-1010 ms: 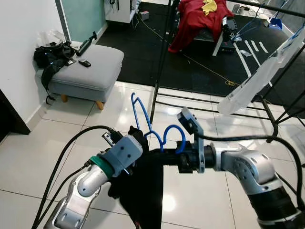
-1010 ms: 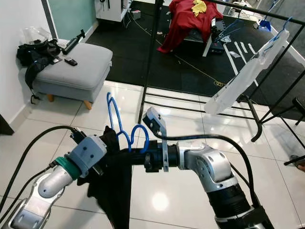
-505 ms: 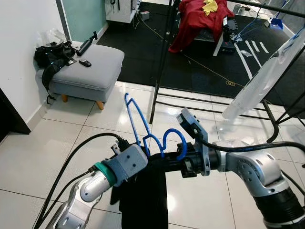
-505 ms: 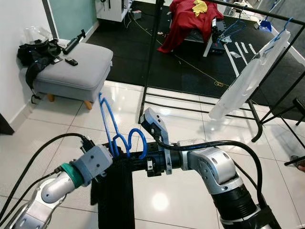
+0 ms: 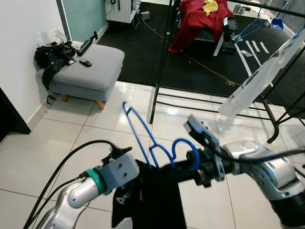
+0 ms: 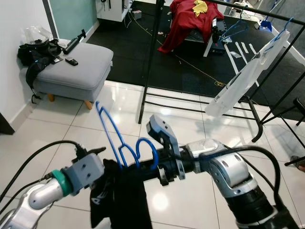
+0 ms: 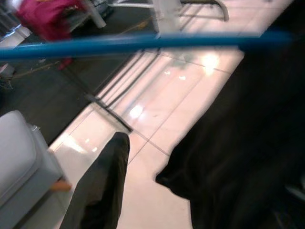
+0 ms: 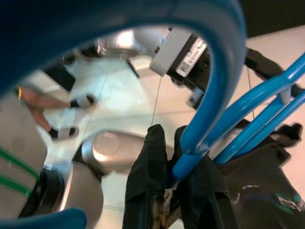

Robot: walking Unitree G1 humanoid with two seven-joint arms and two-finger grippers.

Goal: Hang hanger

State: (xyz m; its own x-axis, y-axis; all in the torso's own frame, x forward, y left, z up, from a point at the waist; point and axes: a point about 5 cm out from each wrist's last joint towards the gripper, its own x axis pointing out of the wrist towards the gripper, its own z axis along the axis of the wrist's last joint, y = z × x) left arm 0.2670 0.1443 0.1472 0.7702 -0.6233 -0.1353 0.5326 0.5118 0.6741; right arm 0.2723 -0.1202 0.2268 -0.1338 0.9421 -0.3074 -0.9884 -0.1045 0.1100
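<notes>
**A:** Where is the hanger now?

**B:** The blue hanger (image 5: 143,138) is low in front of the robot, carried by the right arm, with a black garment (image 5: 152,200) draped from it toward the tiled floor (image 5: 71,124). Its hook (image 5: 186,155) curls round at the right gripper (image 5: 190,167), and one long arm of it slants up toward 11 o'clock.

**A:** Are the grippers clamped on it?

**B:** The right gripper appears clenched at the base of the hook; in its wrist view the blue loop arches close over the lens. The left gripper (image 5: 136,169) sits at 9 o'clock of the hook, open, with one finger standing clear of the black cloth.

**A:** And the place to hang it?

**B:** Probably the black clothes rack (image 5: 164,57) at 12 o'clock, standing where the tiles meet the dark mat, well apart from the hanger. A pale garment (image 5: 259,78) already hangs from it at 2 o'clock.

**A:** What could go wrong?

**B:** The cloth sits loosely, bunched more to the left side, so tilting the hanger during the lift could let it slide off. The hook also points sideways; unless turned, it may knock the rail rather than catch. The trailing hem or the arm cable (image 5: 62,162) could snag, too. There are someone's feet (image 8: 71,117) nearby in the right wrist view.
</notes>
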